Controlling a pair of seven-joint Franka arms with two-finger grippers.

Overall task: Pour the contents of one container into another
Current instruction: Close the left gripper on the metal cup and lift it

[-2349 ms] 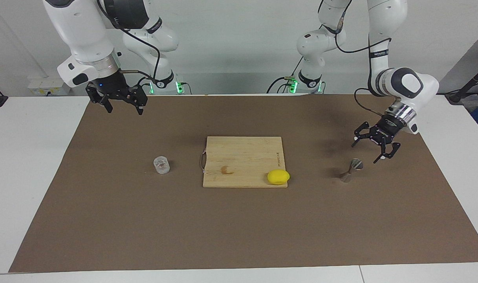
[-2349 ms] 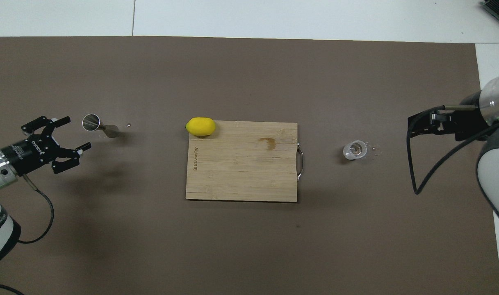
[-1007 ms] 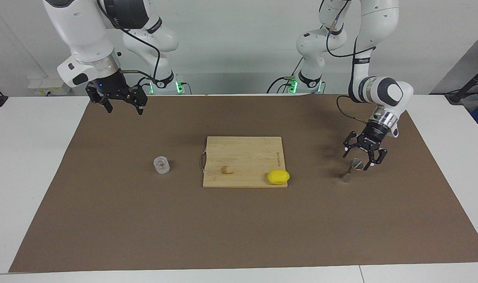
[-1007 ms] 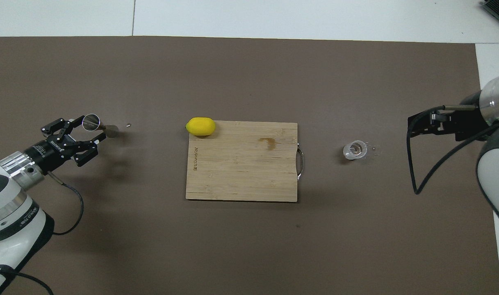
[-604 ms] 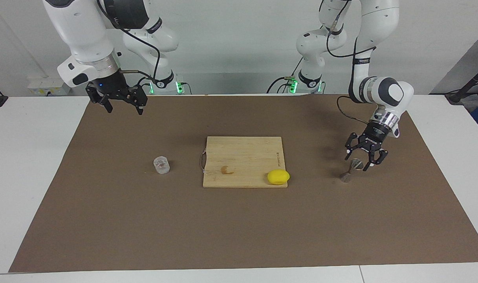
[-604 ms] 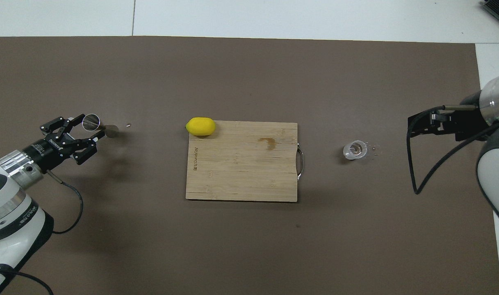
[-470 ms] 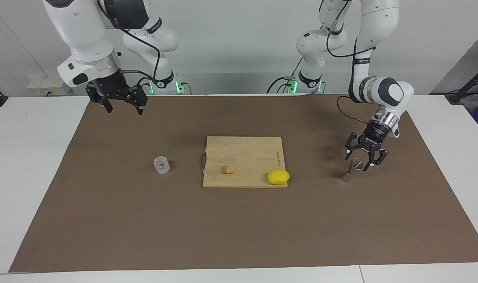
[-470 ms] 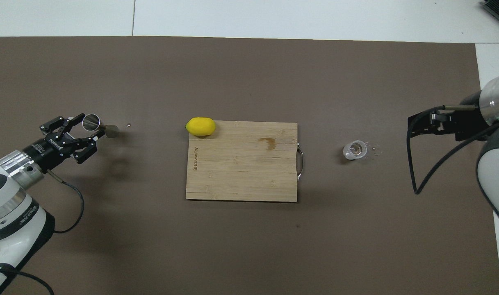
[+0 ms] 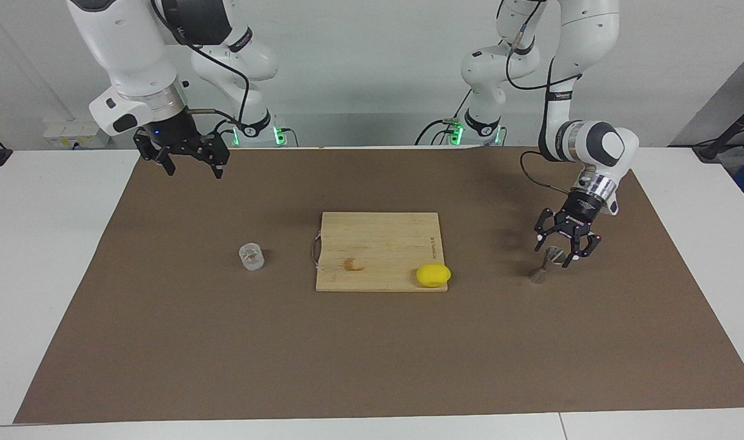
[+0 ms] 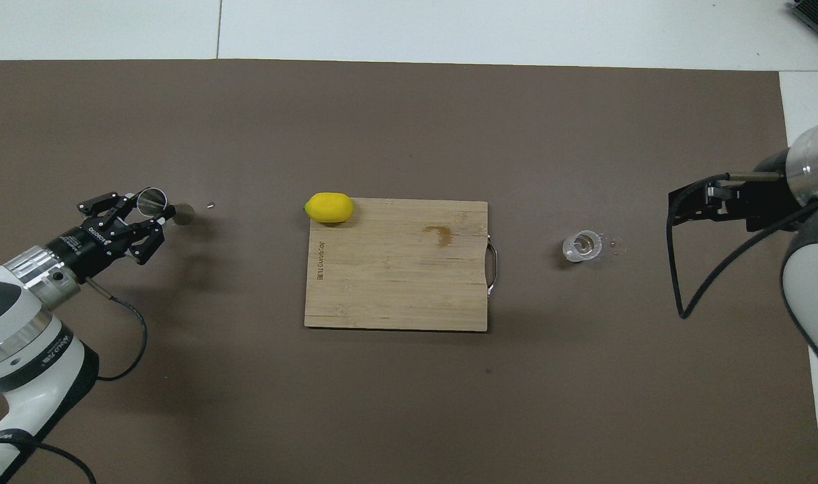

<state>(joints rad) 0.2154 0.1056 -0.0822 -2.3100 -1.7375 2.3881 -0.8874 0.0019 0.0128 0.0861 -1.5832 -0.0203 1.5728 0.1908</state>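
**Pour not begun: jigger being approached, cup untouched**

Early stage, by the look of it. Small clear cylindrical cup (image 9: 251,256) standing upright on the brown mat (image 9: 372,366), toward the right arm's end of the table, beside the handle side of the pale wooden cutting board (image 9: 378,244) at mid-table; not lifted, not tilted, nothing near it. Whether anything lies inside, impossible to tell. Small silvery hourglass-shaped metal jigger (image 9: 546,264) resting on the mat toward the left arm's end, standing upright with its open mouth turned up toward the overhead camera (image 10: 152,200). Left gripper (image 9: 564,247) down at the jigger's upper cone, fingers spread to either side of it, apparently not yet clamped; contact with the metal not clear from either view. Right gripper (image 9: 191,165) waiting up in the air over the right arm's end of the mat, fingers apart, holding nothing, well away from the cup. Yellow lemon (image 9: 433,275) sitting on the board's corner farthest from the robots, toward the left arm's end.

Still to do, as judged: securing and steadying the jigger, picking up the cup, bringing the two together, tipping.
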